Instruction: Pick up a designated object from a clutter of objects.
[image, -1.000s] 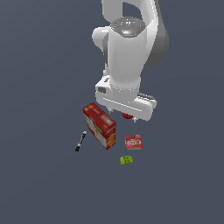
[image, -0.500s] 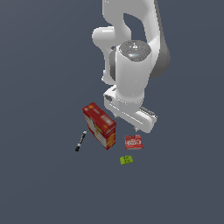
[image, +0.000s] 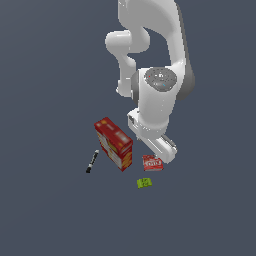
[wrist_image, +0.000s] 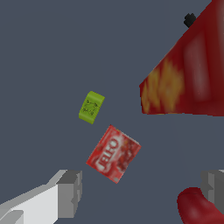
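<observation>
The small flat red box with a white label lies flat on the floor, just right of the large red carton in the exterior view. In the wrist view the box lies ahead of my open, empty gripper, nearer one grey finger than the other finger. The gripper hangs above the box, not touching it. The red ball sits by the second finger; in the exterior view the arm hides it.
A tiny green block lies just in front of the small box and also shows in the wrist view. A black marker lies on the carton's left in the exterior view. The carton stands close beside the gripper.
The arm's hand has come down and to the exterior view's right, ending just above the small red box. The red ball is now hidden behind the arm. The objects have not moved.
</observation>
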